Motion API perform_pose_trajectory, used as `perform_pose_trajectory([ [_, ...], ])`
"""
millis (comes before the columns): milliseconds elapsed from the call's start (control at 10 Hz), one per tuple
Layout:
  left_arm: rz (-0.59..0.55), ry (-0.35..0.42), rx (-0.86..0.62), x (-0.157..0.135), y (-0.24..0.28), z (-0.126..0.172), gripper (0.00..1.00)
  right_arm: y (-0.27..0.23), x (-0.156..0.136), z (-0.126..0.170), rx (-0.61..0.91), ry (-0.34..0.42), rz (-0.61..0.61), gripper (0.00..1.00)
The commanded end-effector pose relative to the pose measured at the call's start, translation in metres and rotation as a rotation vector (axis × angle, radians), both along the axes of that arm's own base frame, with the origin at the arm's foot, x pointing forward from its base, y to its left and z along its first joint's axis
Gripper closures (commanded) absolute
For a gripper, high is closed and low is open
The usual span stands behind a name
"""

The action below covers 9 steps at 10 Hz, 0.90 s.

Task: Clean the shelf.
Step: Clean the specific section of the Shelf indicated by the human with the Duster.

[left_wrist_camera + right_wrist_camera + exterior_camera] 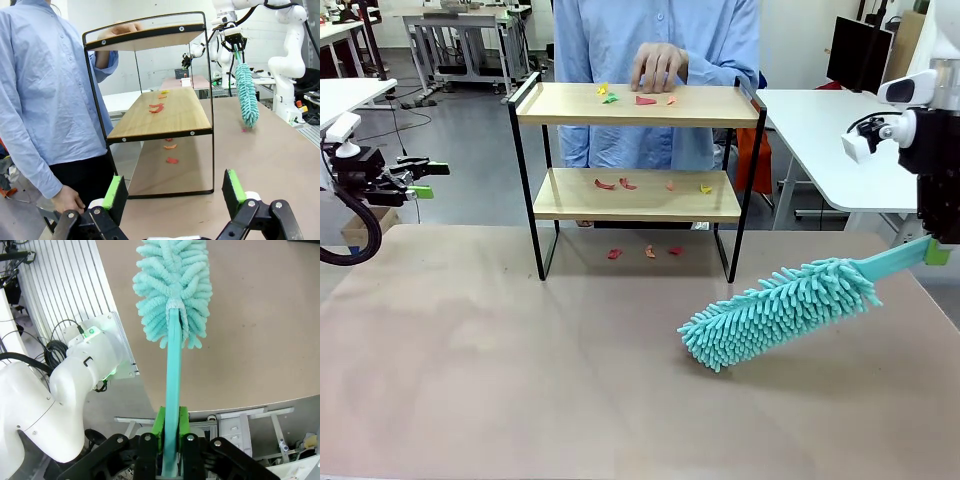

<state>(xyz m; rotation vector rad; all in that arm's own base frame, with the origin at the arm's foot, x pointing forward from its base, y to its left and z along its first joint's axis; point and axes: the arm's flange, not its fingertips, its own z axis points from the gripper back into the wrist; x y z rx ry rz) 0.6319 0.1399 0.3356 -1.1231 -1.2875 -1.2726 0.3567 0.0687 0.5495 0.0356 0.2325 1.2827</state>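
Upper centre of the front view: we locate the shelf (560,106) on the table (500,380), towards the far edge. Its long axis runs across the picture and its open front faces us.
Debris: small coloured scraps (620,184) lie on both boards and on the table beneath the lower board.
Grip, right: the right pincer (170,416) is clamped on the handle of the teal duster (775,312).
Grip, left: the left pincer (175,192) has its fingers apart and holds nothing. It sits at the left edge of the front view, well apart from the shelf.
Key relation: the shelf lies up and to the left of the duster head. The duster's long axis slants from the handle at the right edge down to the head at lower centre-right. We cannot tell whether the head touches the table.
Nearer arm: we judge the right arm nearer, and it carries the tool.
Edges: the black posts (748,190) at the shelf's right end stand between duster and boards. A person's hand (658,68) rests at the upper board's far edge.
Open room: bare table separates the head from the shelf front.
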Motion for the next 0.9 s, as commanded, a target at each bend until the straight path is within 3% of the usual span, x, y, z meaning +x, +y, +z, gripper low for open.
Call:
perform_pose_trajectory([
  [0,-0.004,-0.005,0.009,-0.0004,0.0004,0.0017,0.00,-0.0012,-0.0027,0.0020,0.000,-0.002,-0.006,0.87],
  [800,-0.004,-0.005,0.009,-0.0004,0.0004,0.0017,0.00,-0.0012,-0.0027,0.0020,0.000,-0.002,-0.006,0.87],
])
